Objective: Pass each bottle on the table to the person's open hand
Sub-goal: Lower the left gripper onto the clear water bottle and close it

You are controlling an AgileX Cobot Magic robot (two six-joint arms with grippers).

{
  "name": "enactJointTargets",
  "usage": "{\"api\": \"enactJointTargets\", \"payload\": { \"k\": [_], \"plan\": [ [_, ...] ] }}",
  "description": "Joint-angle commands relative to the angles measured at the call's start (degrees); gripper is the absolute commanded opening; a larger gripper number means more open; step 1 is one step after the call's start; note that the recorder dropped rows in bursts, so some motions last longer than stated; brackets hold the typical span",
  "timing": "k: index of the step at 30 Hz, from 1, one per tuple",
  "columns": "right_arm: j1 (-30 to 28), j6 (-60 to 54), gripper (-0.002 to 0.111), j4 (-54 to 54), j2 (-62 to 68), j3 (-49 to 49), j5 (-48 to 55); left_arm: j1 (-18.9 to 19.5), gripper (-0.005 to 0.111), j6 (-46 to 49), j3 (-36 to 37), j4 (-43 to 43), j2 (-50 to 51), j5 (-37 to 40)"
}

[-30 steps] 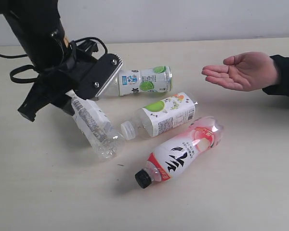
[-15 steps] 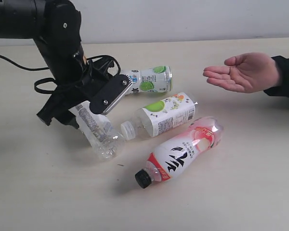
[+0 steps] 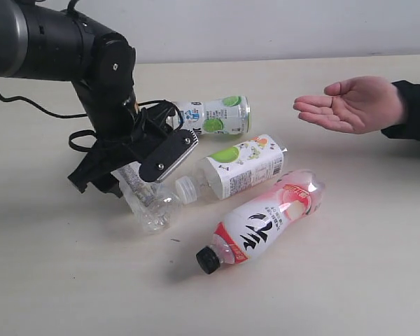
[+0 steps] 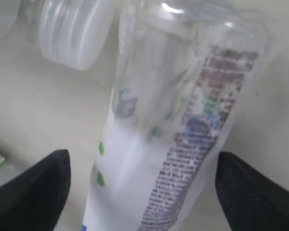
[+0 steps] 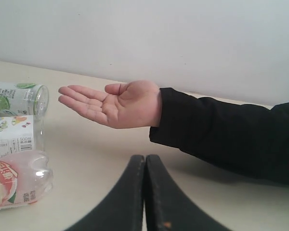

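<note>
The grey bottle (image 3: 145,197) lies on the tabletop (image 3: 350,287) left of its middle, its clear base toward the near edge and its neck end hidden under the left gripper (image 3: 129,171). The exterior view shows the gripper low over the bottle with its jaws open, one on each side. Only the left wrist view shows the gaps: the grey bottle (image 4: 178,130) runs between the two dark jaws with bare tabletop showing on both sides, so nothing is gripped. That view also catches a white cap (image 4: 74,33) just beside the bottle; in the exterior view it belongs to the near lime bottle (image 3: 238,168), which lies at the middle. The far lime bottle (image 3: 213,115) lies beyond it, toward the far edge by the wall, and the pink bottle (image 3: 269,217), black cap toward the near edge, lies nearest that edge. The person's hand (image 3: 353,103) is held open, palm up, over the right side, well apart from all four. The right gripper (image 5: 144,192) appears only in its own wrist view, its jaws pressed together on nothing, below the hand (image 5: 115,103) and a black sleeve (image 5: 221,134).
</note>
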Motion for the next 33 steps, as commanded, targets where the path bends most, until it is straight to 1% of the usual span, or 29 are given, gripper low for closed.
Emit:
{"api": "enactJointTargets", "payload": {
  "k": [1,15,18,21,22,26,27,28,29,31,32,33],
  "plan": [
    [-0.2,0.0,0.000,-0.1,-0.4,0.3,-0.6,-0.2,0.079,0.2,-0.2,0.3,1.2,-1.2],
    [-0.2,0.0,0.000,-0.1,-0.4,0.3,-0.6,-0.2,0.079,-0.2,-0.2,0.3,3.6,-2.3],
    [-0.2,0.0,0.000,-0.1,-0.4,0.3,-0.6,-0.2,0.078,-3.1,-0.2,0.3,3.8,-2.5],
    [-0.2,0.0,0.000,-0.1,-0.4,0.3,-0.6,-0.2,0.075,-3.2,-0.2,0.3,4.0,-2.5],
    [-0.2,0.0,0.000,-0.1,-0.4,0.3,-0.6,-0.2,0.068,-3.2,-0.2,0.3,4.3,-2.5],
    [-0.2,0.0,0.000,-0.1,-0.4,0.3,-0.6,-0.2,0.049,-4.6,-0.2,0.2,4.4,-2.3],
    [-0.2,0.0,0.000,-0.1,-0.4,0.3,-0.6,-0.2,0.037,-5.7,-0.2,0.2,4.4,-1.6],
    [-0.2,0.0,0.000,-0.1,-0.4,0.3,-0.6,-0.2,0.032,-6.3,-0.2,0.2,4.4,-0.7],
    [-0.2,0.0,0.000,-0.1,-0.4,0.3,-0.6,-0.2,0.020,-6.2,-0.2,0.2,4.4,1.7],
    [-0.2,0.0,0.000,-0.1,-0.4,0.3,-0.6,-0.2,0.003,-7.6,-0.2,0.7,4.0,6.2],
    [-0.2,0.0,0.000,-0.1,-0.4,0.3,-0.6,-0.2,0.000,-7.8,-0.2,1.0,3.5,8.5],
    [-0.2,0.0,0.000,-0.1,-0.4,0.3,-0.6,-0.2,0.000,-8.0,-0.2,1.2,2.4,11.6]
  ]
}}
